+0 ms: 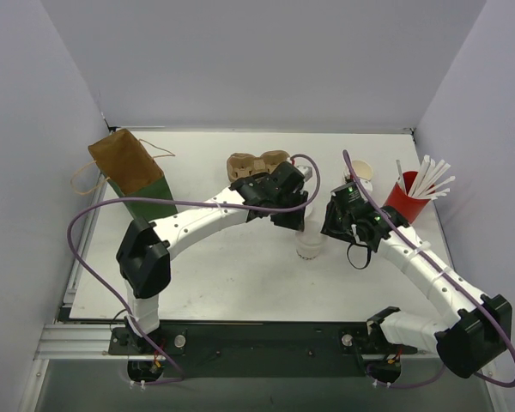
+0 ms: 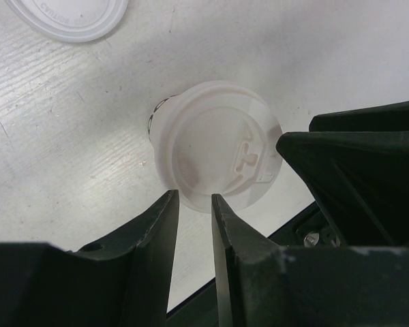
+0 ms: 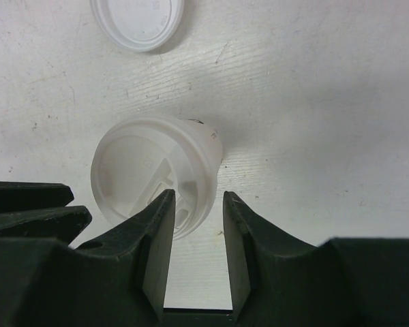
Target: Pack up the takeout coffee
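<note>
One white paper cup point(image 1: 310, 247) with a white plastic lid stands on the table between my two grippers. It shows from above in the left wrist view point(image 2: 215, 153) and the right wrist view point(image 3: 157, 177). My left gripper point(image 1: 297, 223) point(image 2: 194, 199) hovers just above it, jaws a narrow gap apart and empty. My right gripper point(image 1: 334, 228) point(image 3: 198, 196) is open and empty over the cup's right edge. A second white cup point(image 1: 361, 174) with a tan inside stands unlidded behind the right gripper.
A loose white lid point(image 2: 68, 13) point(image 3: 138, 20) lies on the table beyond the lidded cup. The brown pulp cup carrier point(image 1: 257, 163) sits at the back centre. A brown and green paper bag point(image 1: 133, 172) lies at the back left. A red cup of straws point(image 1: 406, 202) stands at the right.
</note>
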You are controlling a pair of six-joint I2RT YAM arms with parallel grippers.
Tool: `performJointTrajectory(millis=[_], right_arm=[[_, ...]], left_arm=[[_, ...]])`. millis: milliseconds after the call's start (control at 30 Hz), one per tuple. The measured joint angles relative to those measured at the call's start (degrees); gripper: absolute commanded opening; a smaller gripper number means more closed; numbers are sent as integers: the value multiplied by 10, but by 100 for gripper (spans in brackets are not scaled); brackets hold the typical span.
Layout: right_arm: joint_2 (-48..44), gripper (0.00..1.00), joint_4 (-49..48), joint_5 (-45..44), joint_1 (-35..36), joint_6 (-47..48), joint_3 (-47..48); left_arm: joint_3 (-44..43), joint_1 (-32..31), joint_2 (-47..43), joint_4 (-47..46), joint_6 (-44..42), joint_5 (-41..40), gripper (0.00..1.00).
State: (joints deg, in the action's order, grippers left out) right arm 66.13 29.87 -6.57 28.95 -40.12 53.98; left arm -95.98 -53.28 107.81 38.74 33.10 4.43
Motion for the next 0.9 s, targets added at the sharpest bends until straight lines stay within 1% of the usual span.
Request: performJointTrajectory(millis=[133,300,367,467,567,900], right_arm=[[-1,28,0,1,0,4,0],[-2,27,-1,10,0,3,-3],[-3,24,-4,11,0,3,-10],[-3,23,-8,17,0,0,-22],[-3,19,-18,24,0,-4,-35],[-8,18,-41,30,7,-17,-48]], left_arm=[[0,-3,-2,1,3,0,30],[0,-9,-2,2,6,-1,30],[0,-11,-2,2,7,-1,29],[0,-14,-1,2,8,-1,29],[2,-17,0,1,10,-1,29],[27,-19,0,-5,17,-7,26]])
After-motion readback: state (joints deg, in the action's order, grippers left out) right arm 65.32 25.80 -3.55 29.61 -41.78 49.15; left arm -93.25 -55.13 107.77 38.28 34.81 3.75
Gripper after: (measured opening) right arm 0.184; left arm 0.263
